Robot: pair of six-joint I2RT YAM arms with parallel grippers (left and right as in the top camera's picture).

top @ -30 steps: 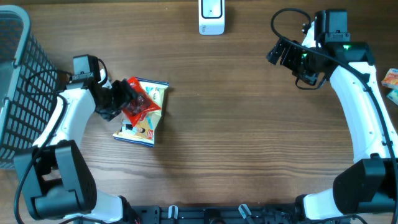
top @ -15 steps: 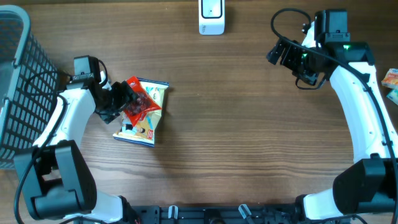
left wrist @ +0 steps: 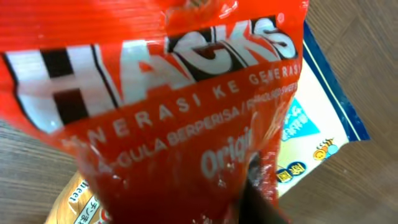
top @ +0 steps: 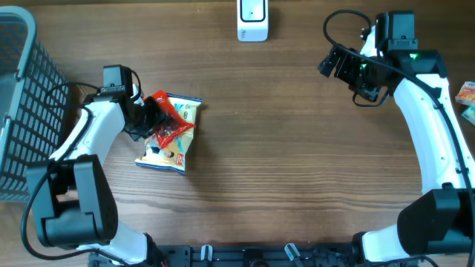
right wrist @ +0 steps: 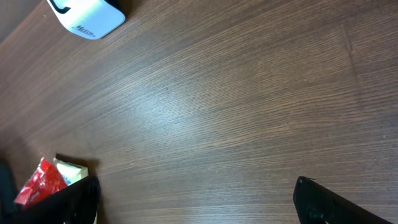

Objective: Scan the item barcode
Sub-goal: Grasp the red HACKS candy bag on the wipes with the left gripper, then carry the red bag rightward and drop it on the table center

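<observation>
A red Hacks candy bag (top: pixel 174 123) lies across a white-and-blue snack packet (top: pixel 169 152) on the left of the wooden table. My left gripper (top: pixel 151 119) has closed onto the red bag's left end. In the left wrist view the red bag (left wrist: pixel 168 93) fills the frame, and one dark finger (left wrist: pixel 258 200) presses into its foil. The white barcode scanner (top: pixel 252 19) stands at the table's far edge. My right gripper (top: pixel 338 65) hovers open at the far right, nothing between its fingers (right wrist: pixel 323 202). No barcode shows in any view.
A grey wire basket (top: pixel 21 111) stands at the left edge. Small colourful packets (top: pixel 466 95) lie at the right edge. The right wrist view shows the scanner (right wrist: pixel 87 15) top left and the red bag (right wrist: pixel 38 182) bottom left, with bare wood between.
My left gripper moved slightly down and right over the red bag and closed on it from wide open. The right arm stayed still.
</observation>
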